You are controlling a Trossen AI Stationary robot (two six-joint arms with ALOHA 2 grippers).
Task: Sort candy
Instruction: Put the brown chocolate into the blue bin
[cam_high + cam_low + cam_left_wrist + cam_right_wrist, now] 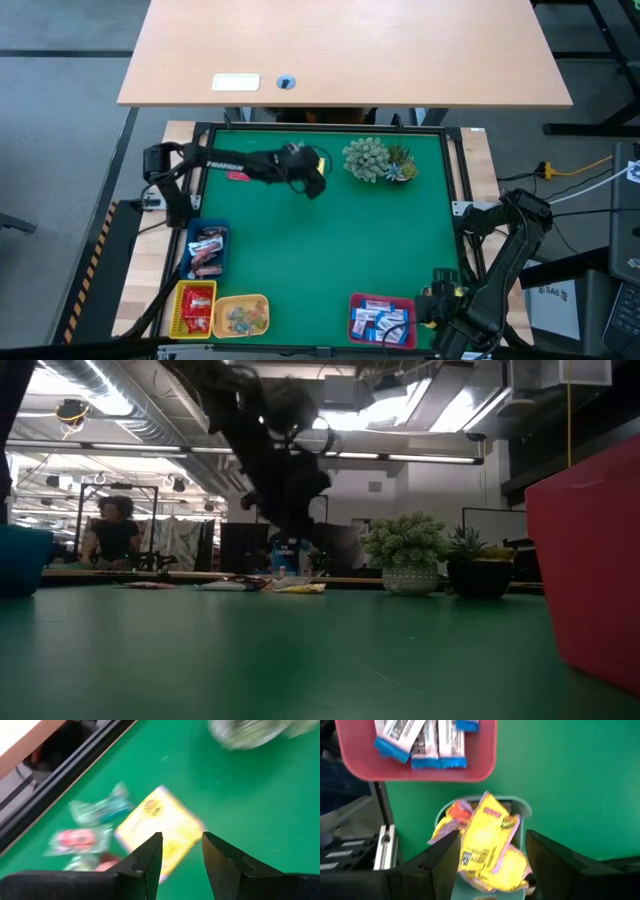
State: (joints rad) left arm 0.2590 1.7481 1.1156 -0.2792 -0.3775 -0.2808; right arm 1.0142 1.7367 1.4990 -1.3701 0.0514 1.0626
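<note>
A loose pile of candy lies by the table's far edge: a yellow packet (160, 822), a green-clear sweet (100, 810) and a red one (75, 840). My left gripper (182, 837) hovers open just over the yellow packet (320, 165), with nothing between its fingers. At the near right corner my right gripper (492, 834) stands open, pointing down over a teal tray (520, 811) in which yellow-wrapped candy (490, 845) lies. Beside it a pink tray (485, 765) holds blue-and-white candy (425, 742).
A spiky green plant (378, 160) in pots stands at the far middle, right of the left gripper. A blue tray (207, 250), a light orange tray (195, 308) and a yellow tray (240, 315) with candy line the near left. A person (115, 530) sits beyond the table.
</note>
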